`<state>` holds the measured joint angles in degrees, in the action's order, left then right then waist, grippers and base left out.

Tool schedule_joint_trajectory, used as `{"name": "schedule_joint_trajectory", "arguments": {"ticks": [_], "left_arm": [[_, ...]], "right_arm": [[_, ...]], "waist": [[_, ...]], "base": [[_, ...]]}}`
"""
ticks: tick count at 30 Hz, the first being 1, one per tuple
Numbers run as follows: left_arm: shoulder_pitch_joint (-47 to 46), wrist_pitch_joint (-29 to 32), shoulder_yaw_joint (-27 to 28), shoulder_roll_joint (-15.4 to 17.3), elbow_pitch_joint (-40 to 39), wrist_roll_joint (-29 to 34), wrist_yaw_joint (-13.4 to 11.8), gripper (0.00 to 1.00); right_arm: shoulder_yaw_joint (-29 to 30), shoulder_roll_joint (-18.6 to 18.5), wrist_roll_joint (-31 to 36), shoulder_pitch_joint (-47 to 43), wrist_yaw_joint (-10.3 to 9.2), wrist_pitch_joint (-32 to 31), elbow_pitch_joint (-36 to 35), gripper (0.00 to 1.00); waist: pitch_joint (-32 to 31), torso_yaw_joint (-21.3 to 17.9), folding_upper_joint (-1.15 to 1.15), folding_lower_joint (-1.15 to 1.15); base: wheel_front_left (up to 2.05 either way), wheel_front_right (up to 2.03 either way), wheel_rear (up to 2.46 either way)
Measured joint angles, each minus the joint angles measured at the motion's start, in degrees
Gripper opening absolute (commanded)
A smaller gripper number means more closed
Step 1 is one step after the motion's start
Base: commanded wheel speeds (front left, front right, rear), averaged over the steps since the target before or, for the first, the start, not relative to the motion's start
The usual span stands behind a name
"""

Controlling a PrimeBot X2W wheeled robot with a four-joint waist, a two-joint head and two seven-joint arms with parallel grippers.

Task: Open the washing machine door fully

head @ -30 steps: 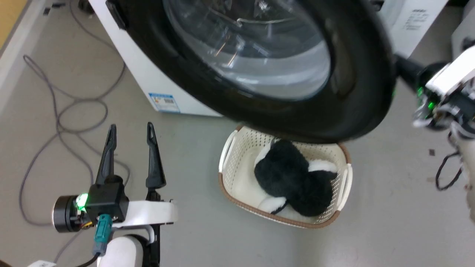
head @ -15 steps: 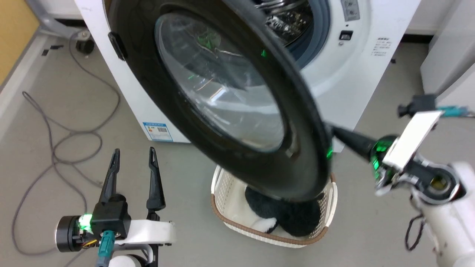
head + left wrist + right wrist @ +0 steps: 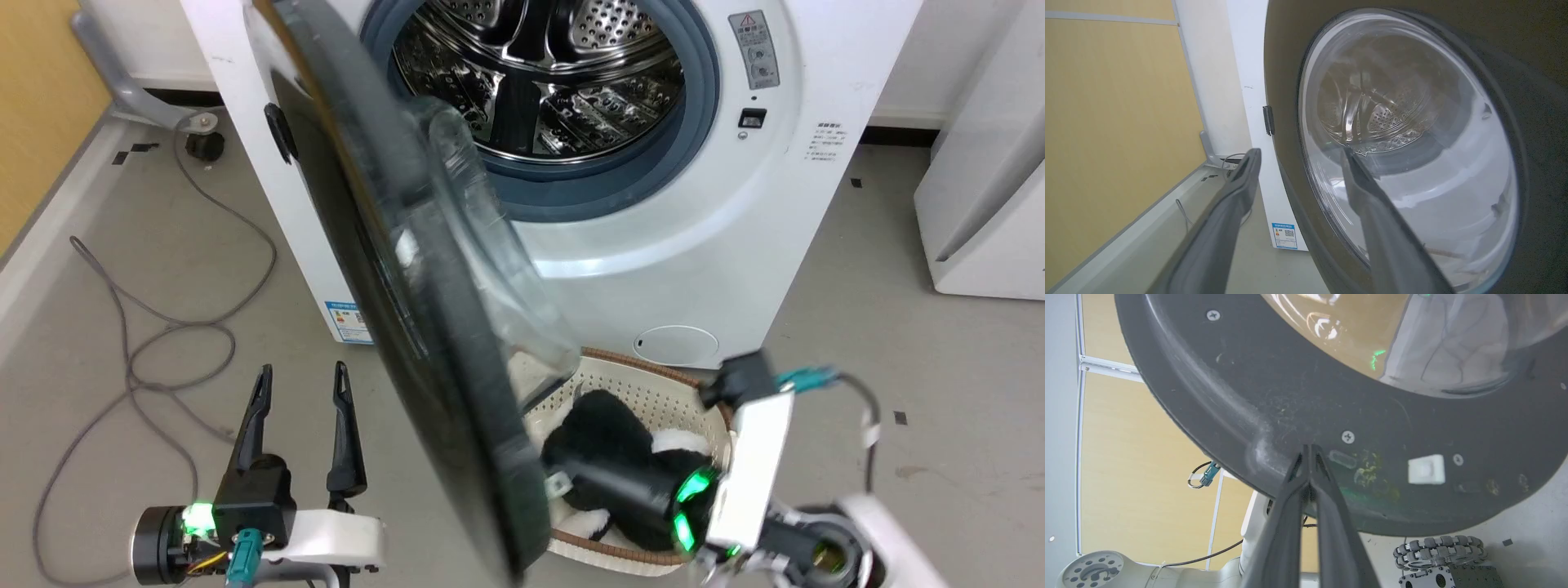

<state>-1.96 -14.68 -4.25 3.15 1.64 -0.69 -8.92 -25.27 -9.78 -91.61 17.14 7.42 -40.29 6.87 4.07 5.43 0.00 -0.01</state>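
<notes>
We note: right gripper (image 3: 1309, 448) jaws together, tips against inner face of washing machine door (image 3: 441, 392), just inside rim. Door edge-on, standing out from washing machine (image 3: 718, 245). Left gripper (image 3: 300, 380) jaws apart, empty; door's outer face ahead, open floor (image 3: 49, 367) leftward.

A cream laundry basket (image 3: 653, 396) with a brown rim sits on the grey floor (image 3: 857, 343). A black-and-white plush toy (image 3: 600, 425) lies inside the basket. A grey cable (image 3: 131, 359) loops well left of the basket, and a white cabinet (image 3: 988, 204) stands beyond it to the right.
</notes>
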Motion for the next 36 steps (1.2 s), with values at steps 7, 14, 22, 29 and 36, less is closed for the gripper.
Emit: {"name": "schedule_joint_trajectory", "arguments": {"ticks": [7,14,22,29,36], "left_arm": [[1.1,0.0,0.1,0.0,0.6,0.0,0.0,1.0],[2.6,0.0,0.5,0.0,1.1,0.0,0.0,1.0],[3.4,0.0,1.1,0.0,1.1,-0.1,0.0,1.0],[4.1,0.0,1.5,0.0,0.9,-0.1,0.0,1.0],[4.3,0.0,1.8,0.0,0.6,-0.1,0.0,1.0]], "right_arm": [[-0.6,2.4,1.1,-3.9,0.0,3.0,-3.0,0.0],[8.0,2.7,5.6,-5.6,0.0,17.9,-8.6,0.0],[16.5,0.4,19.5,-6.2,0.0,43.6,-11.7,0.0],[21.2,-2.7,40.1,-7.5,0.01,55.0,-13.4,0.0],[26.7,0.1,74.6,-12.8,0.02,55.0,-18.4,0.0]], "waist": [[-1.1,-0.4,0.0,0.0],[-3.0,-1.1,0.0,0.0],[-4.4,-2.7,0.0,0.0],[-5.0,-3.6,0.0,0.0],[-4.7,-4.0,0.0,0.0]], "base": [[0.0,0.0,0.0],[0.0,0.0,0.0],[0.0,0.0,0.0],[0.0,0.0,0.0],[0.0,0.0,0.0]]}}
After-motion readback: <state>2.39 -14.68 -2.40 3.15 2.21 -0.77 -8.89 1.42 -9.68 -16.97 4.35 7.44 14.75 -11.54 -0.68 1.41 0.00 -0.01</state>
